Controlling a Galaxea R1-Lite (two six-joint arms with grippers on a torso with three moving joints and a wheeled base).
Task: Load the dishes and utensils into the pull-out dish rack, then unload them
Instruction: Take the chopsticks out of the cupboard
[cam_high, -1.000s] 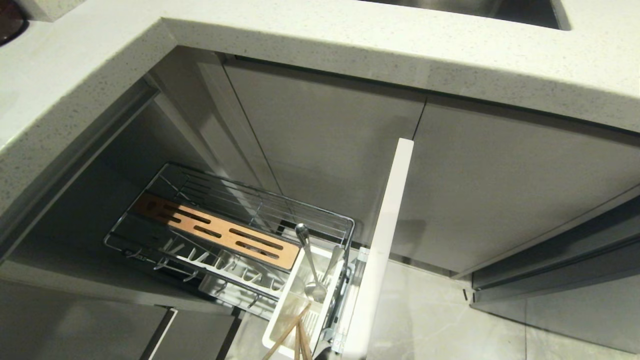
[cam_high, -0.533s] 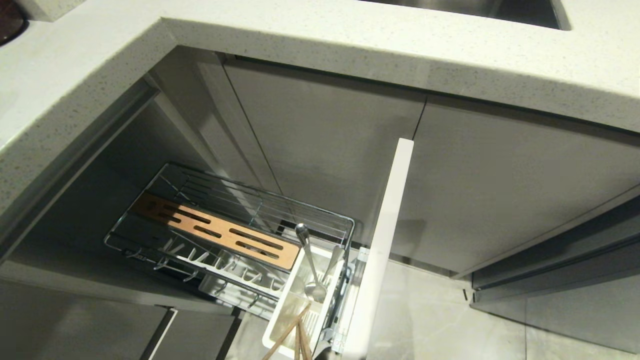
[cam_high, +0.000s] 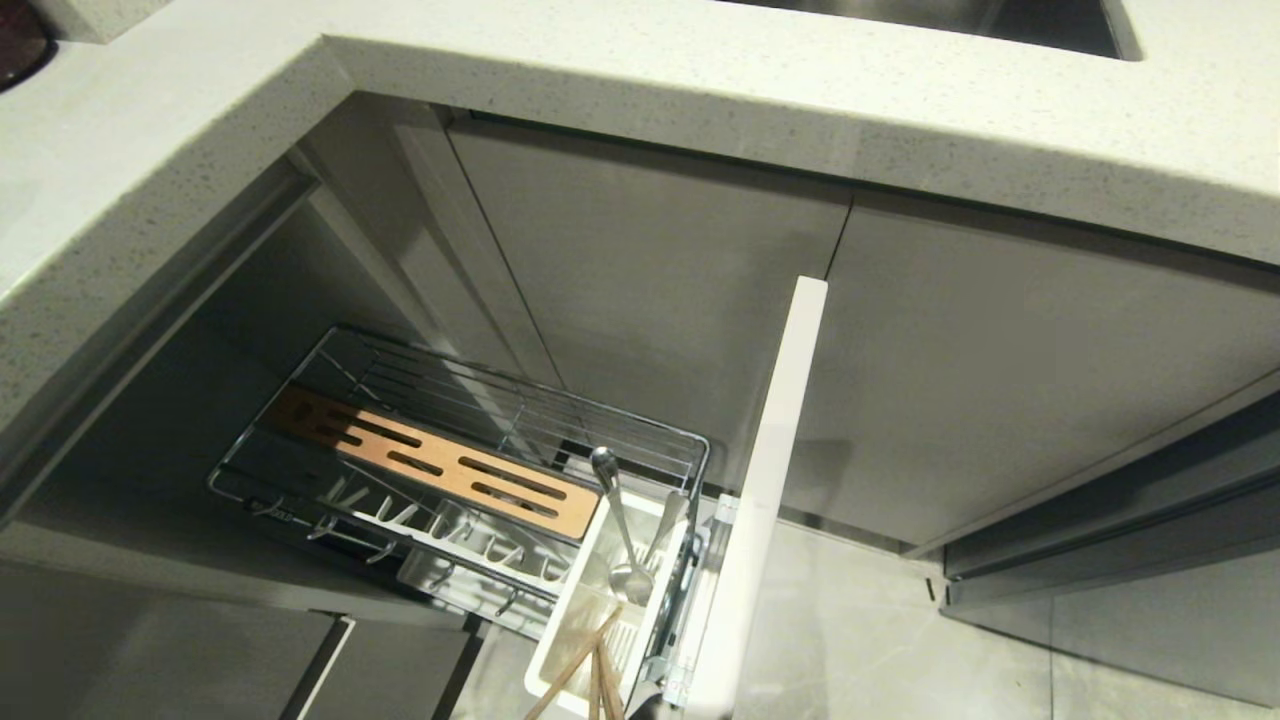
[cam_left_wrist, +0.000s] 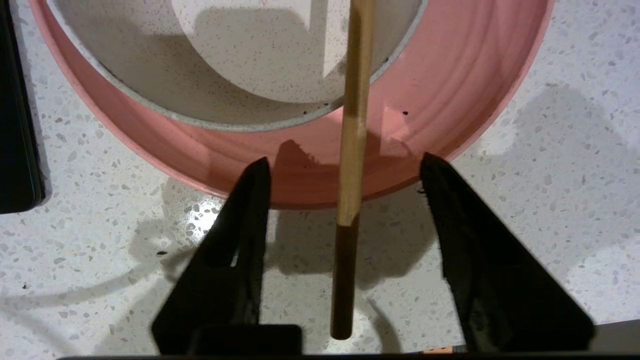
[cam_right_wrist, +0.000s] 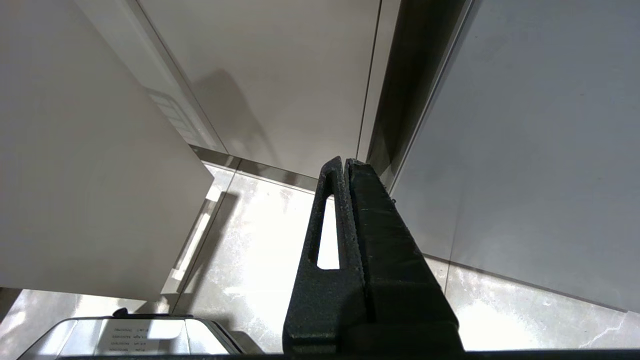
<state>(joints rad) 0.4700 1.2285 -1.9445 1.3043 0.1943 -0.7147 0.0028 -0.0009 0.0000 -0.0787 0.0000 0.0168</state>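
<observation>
Only left wrist view: chopstick (cam_left_wrist: 351, 150) across plate (cam_left_wrist: 450, 115)

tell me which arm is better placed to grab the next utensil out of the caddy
Probably left: its gripper is open over the chopstick lying across plate and bowl, so it seems free. The right gripper is shut, well above the floor.

Pale speckled stone countertop (cam_high: 700, 90) seen wrapping corner above grey cabinet doors (cam_high: 1000, 370). Same speckled stone (cam_left_wrist: 575, 150) seen directly beneath left pincer, lit from above, shadows cast across it. Dark flat object (cam_left_wrist: 15, 125) glimpsed at frame edge, off to one side of that pincer. Glossy marbled floor tiles (cam_right_wrist: 250, 260) and grey cabinet fronts (cam_right_wrist: 525, 150) seen beyond right pincer, glare reflected on floor.
</observation>
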